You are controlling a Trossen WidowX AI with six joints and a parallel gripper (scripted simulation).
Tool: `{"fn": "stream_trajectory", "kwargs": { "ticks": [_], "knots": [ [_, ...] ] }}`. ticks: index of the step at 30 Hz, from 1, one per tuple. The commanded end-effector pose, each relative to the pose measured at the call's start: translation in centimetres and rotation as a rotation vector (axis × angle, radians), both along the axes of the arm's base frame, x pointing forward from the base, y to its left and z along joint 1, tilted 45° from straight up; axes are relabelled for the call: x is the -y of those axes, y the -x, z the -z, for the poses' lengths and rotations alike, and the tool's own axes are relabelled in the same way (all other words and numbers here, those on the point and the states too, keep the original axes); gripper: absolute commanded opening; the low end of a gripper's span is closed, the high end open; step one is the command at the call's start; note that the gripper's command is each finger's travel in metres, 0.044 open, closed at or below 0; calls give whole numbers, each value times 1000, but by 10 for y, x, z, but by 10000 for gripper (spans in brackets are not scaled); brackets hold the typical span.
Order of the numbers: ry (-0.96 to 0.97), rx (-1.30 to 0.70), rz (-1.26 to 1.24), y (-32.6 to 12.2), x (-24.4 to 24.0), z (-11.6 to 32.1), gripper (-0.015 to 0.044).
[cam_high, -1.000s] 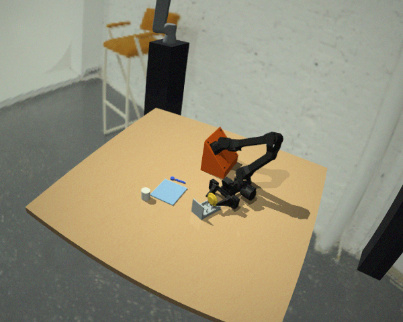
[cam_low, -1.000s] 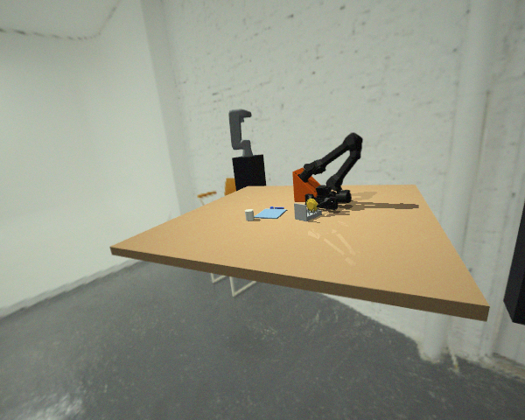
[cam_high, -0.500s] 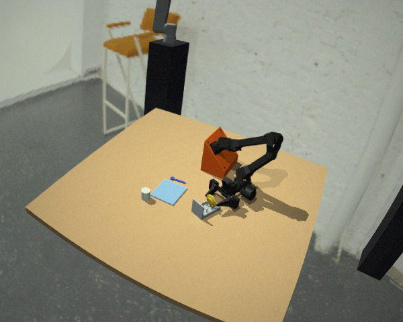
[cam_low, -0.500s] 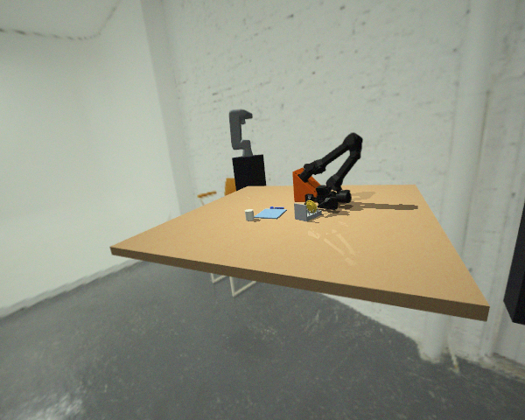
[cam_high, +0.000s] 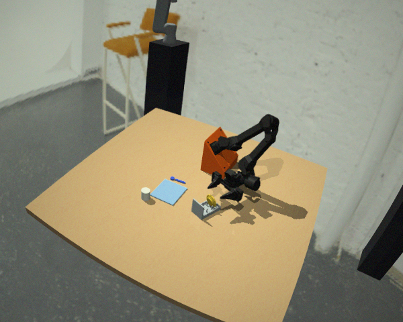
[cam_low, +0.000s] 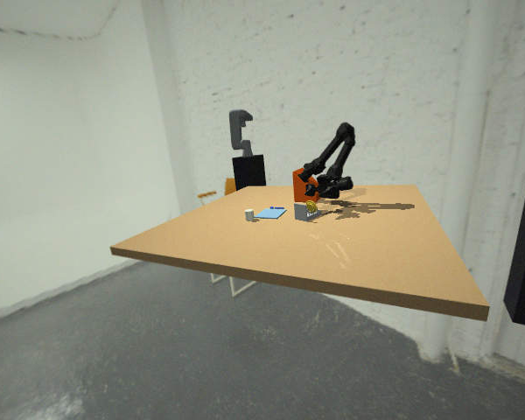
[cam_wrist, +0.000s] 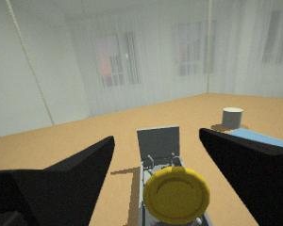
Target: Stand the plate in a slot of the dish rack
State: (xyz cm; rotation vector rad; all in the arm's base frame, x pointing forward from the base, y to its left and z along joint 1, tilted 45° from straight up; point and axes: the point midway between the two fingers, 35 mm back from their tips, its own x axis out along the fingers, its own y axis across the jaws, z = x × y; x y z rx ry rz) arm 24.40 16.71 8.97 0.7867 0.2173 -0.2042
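The yellow round plate (cam_high: 211,200) (cam_low: 311,206) (cam_wrist: 176,195) stands on edge in the grey dish rack (cam_high: 196,208) (cam_low: 300,211) (cam_wrist: 158,143), toward the end away from the rack's tall end panel. It looks slightly tilted. Its lower edge is among the rails; exactly which slot holds it is too small to tell. My gripper (cam_high: 215,192) (cam_low: 312,195) (cam_wrist: 156,137) is open, with its fingers spread wide on either side in the wrist view. It is on the arm's side of the plate, a little above the rack, and the fingers look clear of the plate.
A pale cylinder (cam_high: 145,194) (cam_low: 249,214) (cam_wrist: 232,119) stands beside a light blue square mat (cam_high: 168,191) (cam_low: 270,213) (cam_wrist: 255,137). A small dark blue spoon-like thing (cam_high: 178,180) lies behind the mat. The orange mount (cam_high: 208,161) (cam_low: 300,192) stands behind the gripper.
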Motion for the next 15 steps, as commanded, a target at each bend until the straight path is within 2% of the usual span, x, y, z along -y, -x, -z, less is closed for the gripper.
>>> {"fn": "stream_trajectory", "kwargs": {
  "ticks": [1, 5, 9, 15],
  "knots": [
    [10, 3, 2, -3, 24, -21, 400],
    [14, 17, 3, -6, 40, -40, 400],
    [19, 15, 2, -6, 41, -41, 400],
    [171, -86, -20, -20, 48, -30, 400]
  ]
}}
